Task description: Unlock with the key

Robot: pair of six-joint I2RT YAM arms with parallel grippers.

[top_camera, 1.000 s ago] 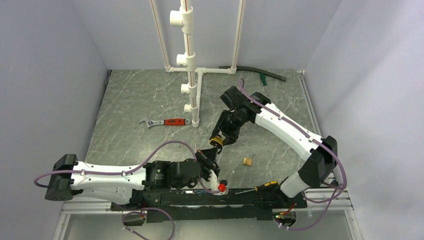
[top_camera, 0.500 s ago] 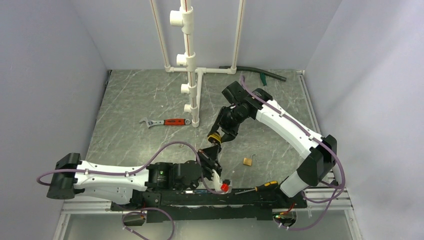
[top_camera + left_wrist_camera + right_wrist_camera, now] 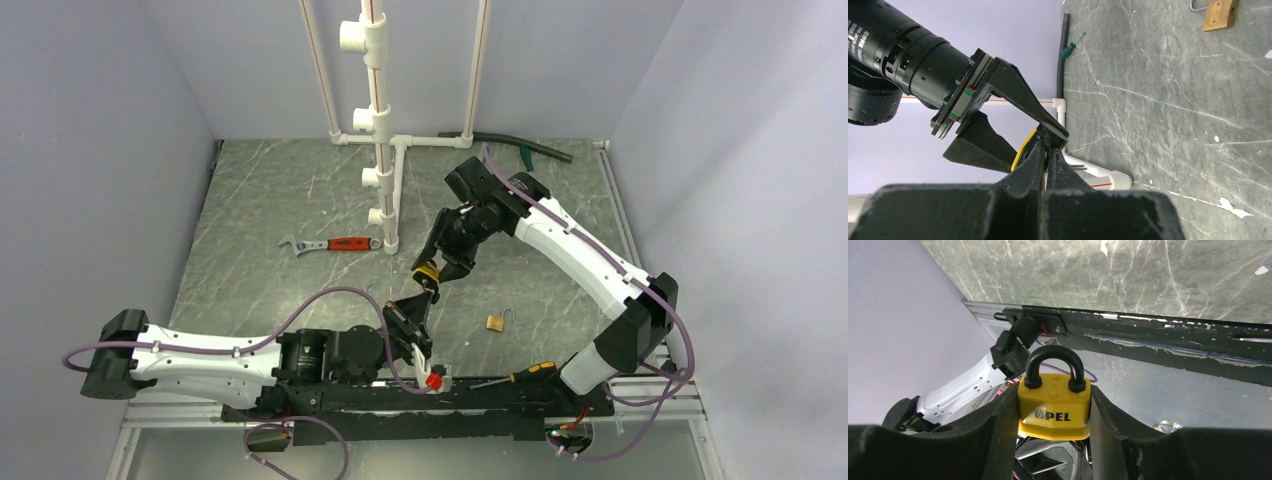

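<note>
My right arm reaches from the table's [image 3: 260,190] near right corner, elbow high, and bends back down toward the middle, where my right claw [image 3: 428,280] clamps the yellow padlock [image 3: 1054,410] by its flanks above the tabletop, the black shackle standing up in the wrist view. My left arm lies low along the near edge, forearm stretched rightward, wrist turned up so that my left claw [image 3: 1049,147] points at the underside of the lock, its fingers [image 3: 1034,159] pressed tight together and their tips at the lock's underside between the fingers of my right claw. The key I cannot pick out in any view; the seam between my left fingertips is too dark and narrow to tell whether anything is pinched there. Compared with a second ago, my left arm has slid a little leftward along the near edge, and my right claw has carried the yellow padlock slightly leftward and toward the far edge, my left fingertips following it. A small brass padlock [image 3: 495,322] lies just right of the claws, a black-and-yellow screwdriver [image 3: 520,374] at the near edge, and a red-handled wrench [image 3: 330,243] left of centre, all unmoved.
</note>
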